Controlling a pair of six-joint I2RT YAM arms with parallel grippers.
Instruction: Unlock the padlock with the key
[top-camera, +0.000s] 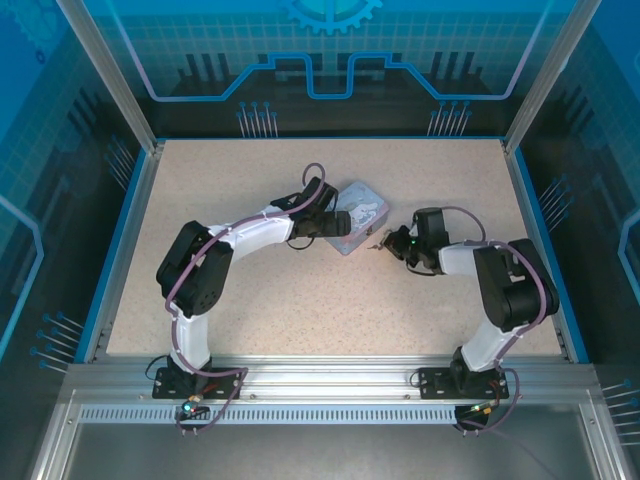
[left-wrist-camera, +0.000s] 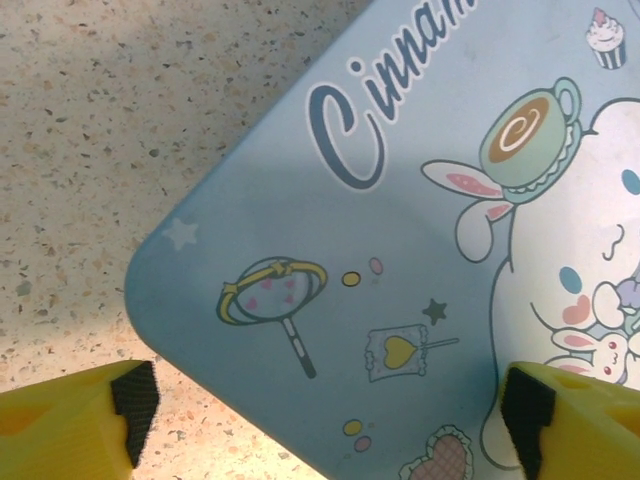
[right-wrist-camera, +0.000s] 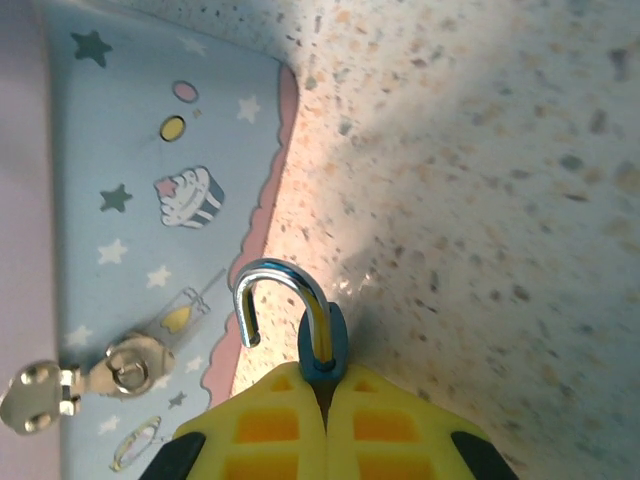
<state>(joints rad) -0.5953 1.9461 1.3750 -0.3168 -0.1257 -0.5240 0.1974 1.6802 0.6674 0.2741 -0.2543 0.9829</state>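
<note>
Right-wrist view, bottom centre: the right gripper (right-wrist-camera: 322, 388) has its yellow fingers (right-wrist-camera: 270, 425) pressed together on the body of the padlock (right-wrist-camera: 322, 345), pinching it just above the speckled desk (right-wrist-camera: 480, 200). The shackle (right-wrist-camera: 243, 312) arches up from the body and ends in a free tip at centre left, out of the body and apart from the metal hasp (right-wrist-camera: 130, 365) on the pale-blue tin (right-wrist-camera: 150, 150) at lower left. The fingers hide most of the body, so it cannot be told whether the key sits in it. Left-wrist view: the left gripper (left-wrist-camera: 325, 400) has its fingers (left-wrist-camera: 70, 425) spread wide at the bottom corners of the frame. One is over the desk and one over the tin's printed lid, and they grip nothing. Judged stage: the shackle looks released and off the hasp, so the unlocking appears done or nearly so. The next move probably calls for confirming that the shackle swings free, then lowering the padlock to bare desk at right and parting the right fingers without dragging it against the tin
</note>
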